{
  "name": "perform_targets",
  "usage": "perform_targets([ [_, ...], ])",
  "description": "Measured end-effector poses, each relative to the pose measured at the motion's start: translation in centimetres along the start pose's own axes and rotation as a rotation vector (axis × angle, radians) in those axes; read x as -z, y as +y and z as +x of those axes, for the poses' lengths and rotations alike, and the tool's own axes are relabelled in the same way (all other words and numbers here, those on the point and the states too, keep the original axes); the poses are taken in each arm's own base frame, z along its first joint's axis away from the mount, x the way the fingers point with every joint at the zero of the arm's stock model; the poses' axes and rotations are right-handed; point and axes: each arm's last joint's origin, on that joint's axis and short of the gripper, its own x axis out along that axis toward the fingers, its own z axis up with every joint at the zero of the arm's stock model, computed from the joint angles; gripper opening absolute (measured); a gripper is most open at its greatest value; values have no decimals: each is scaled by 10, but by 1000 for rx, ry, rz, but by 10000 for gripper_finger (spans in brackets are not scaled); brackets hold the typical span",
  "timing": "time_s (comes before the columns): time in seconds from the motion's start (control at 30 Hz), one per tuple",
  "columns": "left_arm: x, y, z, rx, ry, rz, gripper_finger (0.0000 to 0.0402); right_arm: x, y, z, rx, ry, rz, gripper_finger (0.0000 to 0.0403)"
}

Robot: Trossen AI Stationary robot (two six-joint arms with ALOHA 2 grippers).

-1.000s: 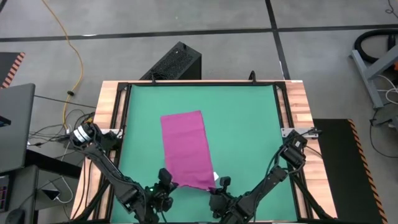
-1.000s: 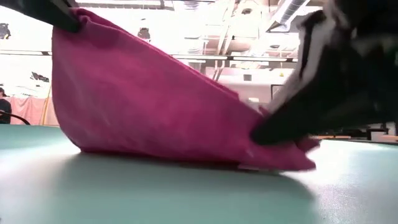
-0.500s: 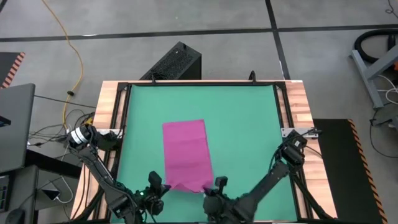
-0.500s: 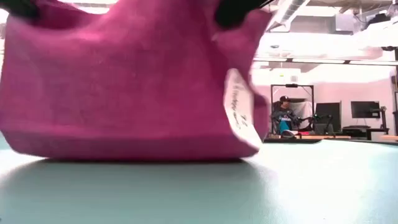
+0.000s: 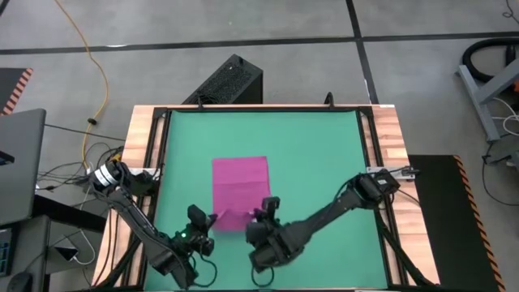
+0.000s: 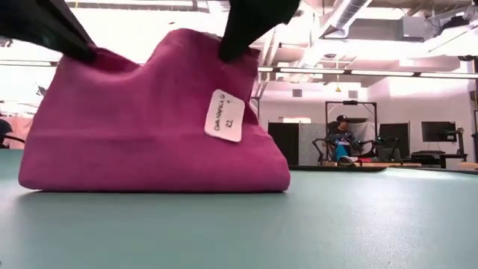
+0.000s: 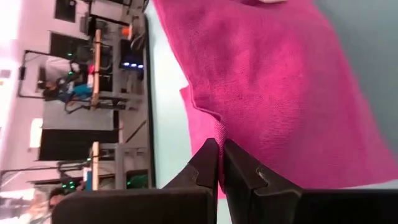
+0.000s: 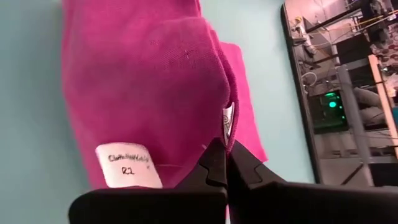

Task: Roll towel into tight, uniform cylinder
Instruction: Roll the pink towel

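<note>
Here, both end effectors (image 5: 212, 219) (image 5: 261, 212) pinching the towel's (image 5: 240, 182) lifted near edge.

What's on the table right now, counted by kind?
Towels: 1, the towel, magenta-pink
White tags: 2, the large written tag and the small tag on the towel
Mats: 1, the green mat
Robot hands: 2, the left hand and the right hand
Total: 6

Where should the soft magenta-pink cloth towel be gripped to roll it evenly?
Grip the soft magenta-pink cloth towel at the two corners of its near short edge, coming from the robot's side, as now: the left gripper and right gripper are each shut on a corner. That edge is lifted and folding over the flat part on the green mat, so a hold at both corners should keep the roll straight.
</note>
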Motion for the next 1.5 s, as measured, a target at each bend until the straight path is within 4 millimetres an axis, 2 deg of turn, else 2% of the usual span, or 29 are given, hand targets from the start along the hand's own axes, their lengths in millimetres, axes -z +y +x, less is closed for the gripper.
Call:
perform_targets([
  [0.2, 23, -6, 19, -72, 52, 7, 0, -4, -16, 22, 26, 41, -60, 6],
  [0.33, 31, 0, 23, -105, 95, 10, 0, -5, -25, 33, 31, 66, -103, 6],
  [0.6, 35, 32, 9, -131, 56, -55, 0, -4, -36, 47, 33, 111, -139, 6],
  [0.8, 36, 51, 10, -157, 41, -100, 0, -4, -47, 53, 42, 135, -136, 6],
  [1.03, 54, 43, 26, -171, 78, -79, 0, -6, -62, 49, 41, 132, -129, 6],
  [1.17, 63, 40, 32, -207, 80, -80, 0, -6, -70, 58, 33, 155, -137, 6],
  [1.33, 63, 44, 38, -233, 99, -58, 0, -6, -84, 74, 46, 185, -111, 6],
  [1.5, 63, 49, 45, -264, 116, -63, 0, -6, -91, 79, 39, 194, -127, 6],
])
